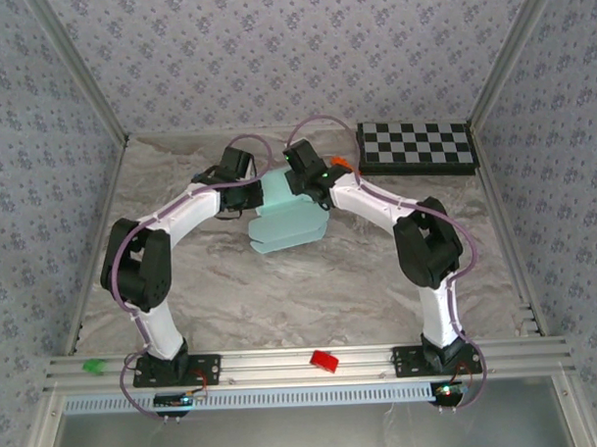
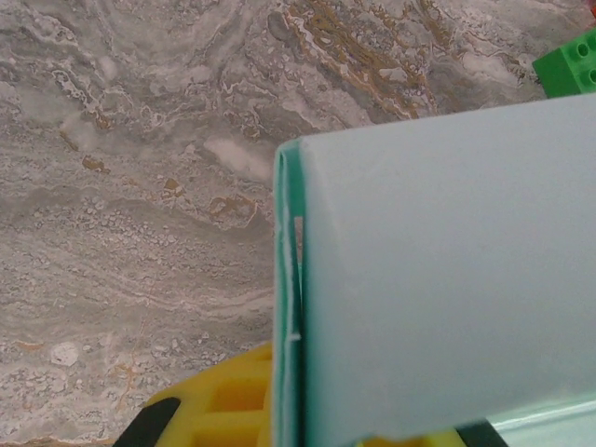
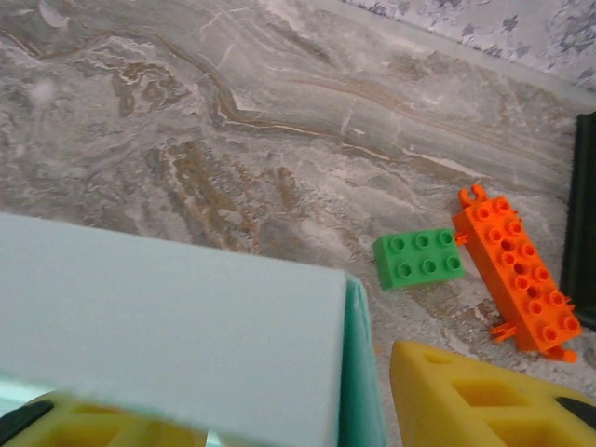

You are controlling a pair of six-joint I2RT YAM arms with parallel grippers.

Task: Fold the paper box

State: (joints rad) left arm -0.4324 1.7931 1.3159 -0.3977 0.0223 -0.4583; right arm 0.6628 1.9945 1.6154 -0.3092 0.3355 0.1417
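Mid-table, toward the far side: the pale aqua thin-cardboard paper box (image 1: pixel 287 229) lies between my two arms, one end up between the wrists and the rest running toward the near edge. The left gripper (image 1: pixel 250 193) meets it from the left and the right gripper (image 1: pixel 312 194) from the right, the left closed on it and the right open. The right wrist view shows yellow fingers (image 3: pixel 475 400) set wide either side of a raised panel's edge. Only the left pair of jaws is actually pinching. I judge the next crease turns on that upright panel.
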